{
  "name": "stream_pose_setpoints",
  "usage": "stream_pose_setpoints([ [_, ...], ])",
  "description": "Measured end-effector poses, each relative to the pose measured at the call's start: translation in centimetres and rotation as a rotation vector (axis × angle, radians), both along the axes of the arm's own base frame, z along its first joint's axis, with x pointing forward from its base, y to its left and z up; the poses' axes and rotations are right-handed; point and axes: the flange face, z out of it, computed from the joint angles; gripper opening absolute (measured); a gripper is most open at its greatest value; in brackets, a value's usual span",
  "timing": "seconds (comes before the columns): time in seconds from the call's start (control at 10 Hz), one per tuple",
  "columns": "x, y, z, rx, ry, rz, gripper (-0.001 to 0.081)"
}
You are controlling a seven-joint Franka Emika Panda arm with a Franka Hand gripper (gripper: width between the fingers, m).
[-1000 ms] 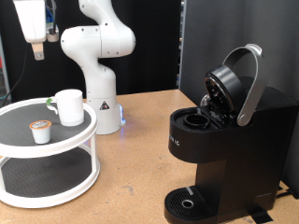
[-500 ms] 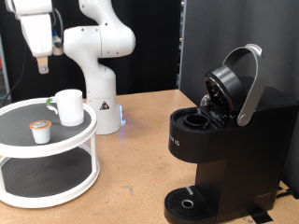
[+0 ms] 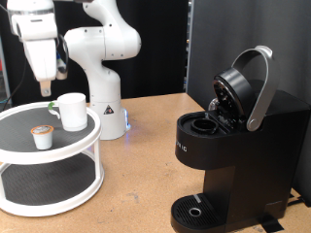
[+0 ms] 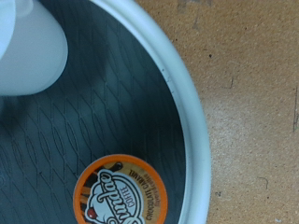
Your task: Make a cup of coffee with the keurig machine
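Observation:
The white cup (image 3: 71, 111) stands on the top tier of a round white two-tier stand (image 3: 86, 144) at the exterior view's left. A small tan-topped coffee pod (image 3: 40, 136) sits on the same tier in front of it. My gripper (image 3: 47, 92) hangs well above the tier, beside the cup and behind the pod, and holds nothing that shows. The wrist view shows the pod's orange-rimmed lid (image 4: 117, 192), part of the cup (image 4: 28, 47) and the stand's white rim (image 4: 187, 103), but no fingers. The black keurig machine (image 3: 243, 155) stands at the right with its lid (image 3: 238, 85) raised and the pod chamber open.
The arm's white base (image 3: 107, 107) stands behind the stand on the wooden table (image 3: 146, 175). A black panel rises behind the machine. The machine's round drip tray (image 3: 197, 210) is at the bottom.
The gripper has come down and slightly to the right, from high at the top left to well above the stand's top tier beside the cup. Nothing else has moved.

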Motion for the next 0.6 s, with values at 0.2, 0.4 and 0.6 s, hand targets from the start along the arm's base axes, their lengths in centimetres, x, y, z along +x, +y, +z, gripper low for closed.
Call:
stream_pose_setpoints([
  [0.2,-0.5,-0.3,-1.6,-0.021,-0.007,0.003,0.0803],
  [0.4,-0.7,-0.5,-2.9,-0.021,-0.002,-0.001,0.0803],
  [0.6,-0.6,-0.6,-4.6,-0.028,0.002,-0.001,0.0803],
])
